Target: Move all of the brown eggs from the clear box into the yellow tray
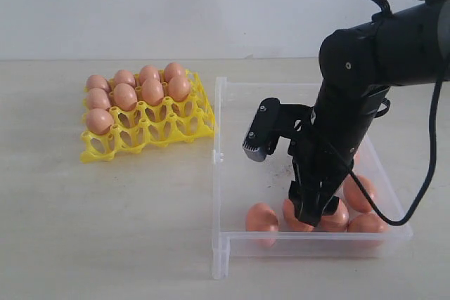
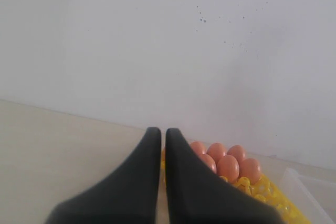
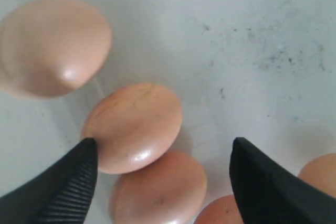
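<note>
Surface [image 1: 140,230]: pale and flat; it carries the box and the tray.
Clear box [image 1: 219,173]: lower right of the exterior frame. I count at least five brown eggs [image 1: 261,219] clustered at its near wall; the arm hides part of the floor.
Yellow tray [image 1: 151,135]: upper left, well apart from the box's eggs. Nine cups are filled and the front rows are free.
Right pincer [image 1: 314,216]: spread wide, low over the cluster, holding nothing.
Step in hand: I judge this to be the descent onto one egg. I would shift sideways until the egg sits midway between the fingers, then close gently across its narrow width.
Risk: a neighbouring egg touches the target and may get nudged.
Left pincer [image 2: 163,132]: pressed together on nothing, parked well back from the tray.
Target egg [image 3: 134,127]: centre-left in the right wrist frame, just beside one finger. It lies on its side, its long axis faintly lower left to upper right. I cannot tell which end is pointed.
</note>
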`<state>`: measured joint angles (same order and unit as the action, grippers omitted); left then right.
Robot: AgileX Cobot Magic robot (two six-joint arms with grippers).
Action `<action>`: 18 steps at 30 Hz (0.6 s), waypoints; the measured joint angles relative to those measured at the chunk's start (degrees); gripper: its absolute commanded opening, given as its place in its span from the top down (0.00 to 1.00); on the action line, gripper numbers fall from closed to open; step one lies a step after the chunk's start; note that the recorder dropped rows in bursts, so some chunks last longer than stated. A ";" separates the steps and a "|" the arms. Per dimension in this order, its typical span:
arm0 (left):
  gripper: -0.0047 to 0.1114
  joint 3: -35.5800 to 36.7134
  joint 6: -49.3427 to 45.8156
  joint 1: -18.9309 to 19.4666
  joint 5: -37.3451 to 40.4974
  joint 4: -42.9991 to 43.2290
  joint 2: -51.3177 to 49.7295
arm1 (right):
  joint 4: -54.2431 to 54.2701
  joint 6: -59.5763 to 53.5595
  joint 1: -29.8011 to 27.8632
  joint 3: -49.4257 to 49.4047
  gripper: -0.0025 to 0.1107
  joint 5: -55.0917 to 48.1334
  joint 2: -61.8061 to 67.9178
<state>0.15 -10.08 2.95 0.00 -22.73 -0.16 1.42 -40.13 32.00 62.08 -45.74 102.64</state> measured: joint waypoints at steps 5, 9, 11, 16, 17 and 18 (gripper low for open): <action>0.93 0.00 0.00 0.00 0.00 0.00 0.00 | -0.92 2.28 0.00 0.00 0.42 0.63 0.00; 0.93 0.00 0.00 0.00 0.00 0.00 0.00 | -2.97 6.73 0.00 0.00 0.42 0.54 0.00; 0.93 0.00 0.00 0.00 0.00 0.00 0.00 | -4.16 8.26 0.00 0.00 0.42 -0.55 0.00; 0.93 0.00 0.00 0.00 0.00 0.00 0.00 | -5.58 8.75 0.00 0.00 0.42 -4.26 0.00; 0.93 0.00 0.00 0.00 0.00 0.00 0.00 | -5.58 8.45 0.00 0.00 0.42 -4.69 0.00; 0.93 0.00 0.00 0.00 0.00 0.00 0.00 | -5.58 8.03 0.00 0.00 0.42 -5.13 0.00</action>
<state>0.15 -10.08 2.95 0.00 -22.73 -0.16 -4.16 -32.10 32.00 62.08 -50.87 102.64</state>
